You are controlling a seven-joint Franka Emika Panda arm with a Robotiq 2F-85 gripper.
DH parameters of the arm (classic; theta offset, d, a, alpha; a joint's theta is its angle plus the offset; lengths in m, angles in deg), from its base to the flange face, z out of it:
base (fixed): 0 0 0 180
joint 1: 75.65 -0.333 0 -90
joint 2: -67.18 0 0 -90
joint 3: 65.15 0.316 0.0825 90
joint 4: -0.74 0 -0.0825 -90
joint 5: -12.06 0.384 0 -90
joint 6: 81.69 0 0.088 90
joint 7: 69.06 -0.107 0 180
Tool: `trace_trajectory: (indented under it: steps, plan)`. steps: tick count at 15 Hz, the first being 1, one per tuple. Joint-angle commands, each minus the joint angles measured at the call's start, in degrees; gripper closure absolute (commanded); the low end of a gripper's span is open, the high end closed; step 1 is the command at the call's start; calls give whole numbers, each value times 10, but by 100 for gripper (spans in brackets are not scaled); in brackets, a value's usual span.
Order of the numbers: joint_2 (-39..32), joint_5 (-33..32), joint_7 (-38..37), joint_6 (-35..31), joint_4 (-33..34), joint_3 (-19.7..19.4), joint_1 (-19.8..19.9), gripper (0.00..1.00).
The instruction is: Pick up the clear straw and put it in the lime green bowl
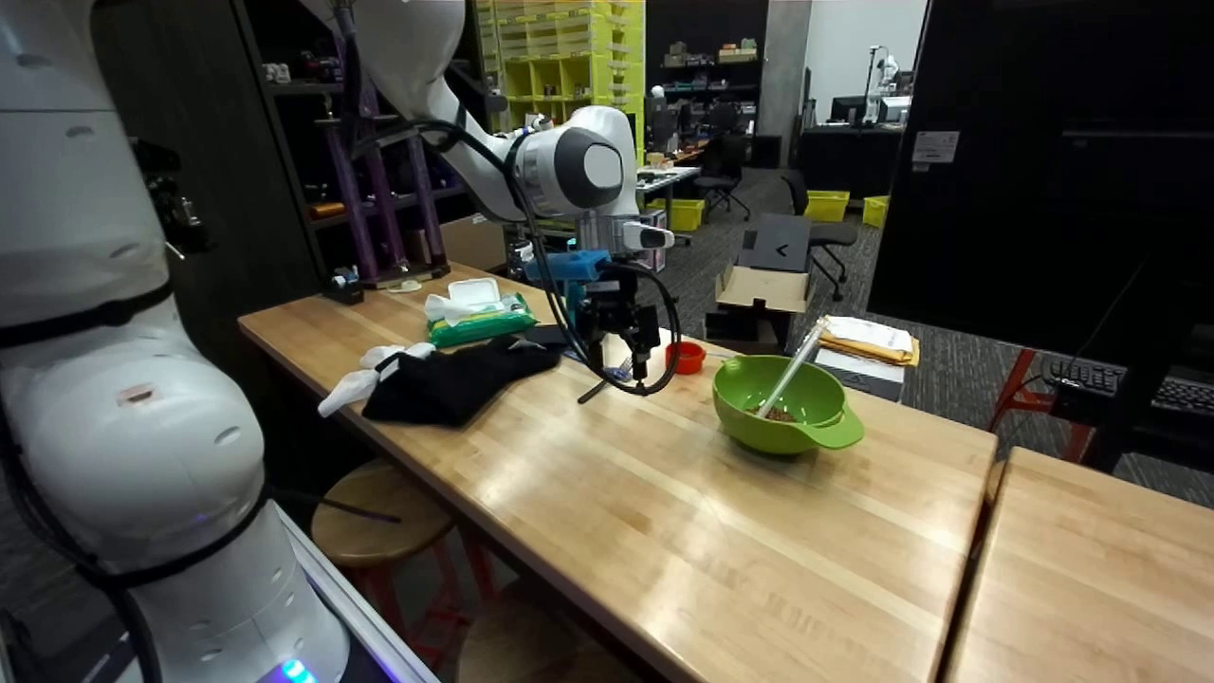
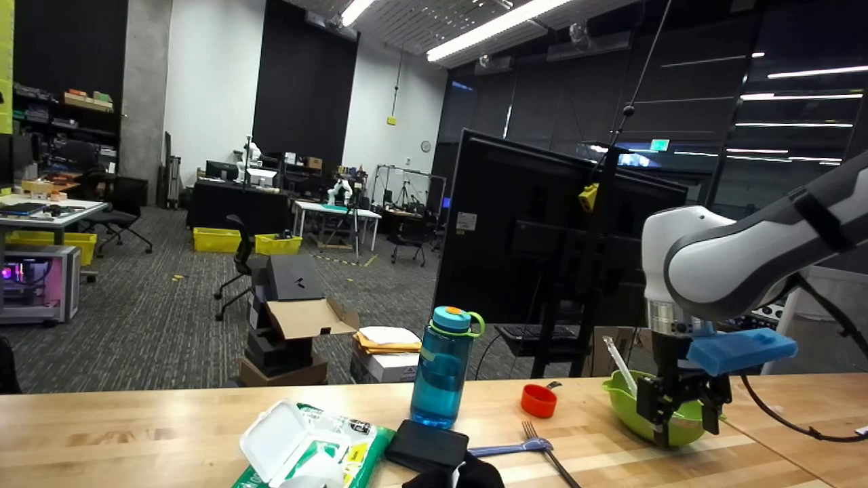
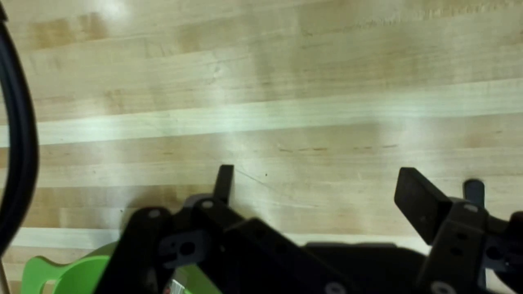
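The lime green bowl (image 1: 744,427) stands upright on the table, with small brown bits at its bottom. It also shows in an exterior view (image 2: 625,405), partly behind my gripper, and at the lower left of the wrist view (image 3: 83,275). The clear straw (image 1: 793,370) leans inside the bowl, its upper end rising past the rim; it also shows in an exterior view (image 2: 620,364). In the wrist view most of it is out of frame. My gripper (image 1: 621,368) is open and empty, above the table beside the bowl. Its fingers (image 3: 316,174) are wide apart over bare wood.
A red cup (image 1: 685,358) stands near the bowl. A fork (image 2: 557,466) crosses a blue utensil (image 2: 505,449). A black cloth (image 1: 460,379), a green wipes pack (image 1: 482,324), a teal bottle (image 2: 442,373) and a black flat case (image 2: 427,445) lie or stand further along the table.
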Motion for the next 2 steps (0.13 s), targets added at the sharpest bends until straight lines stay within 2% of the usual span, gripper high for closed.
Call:
trace_trajectory:
  steps: [1, 2]
  plan:
    - [54, 17, 27, 24, -46, 14, 6, 0]
    - [16, 2, 10, 13, -16, 11, 10, 0]
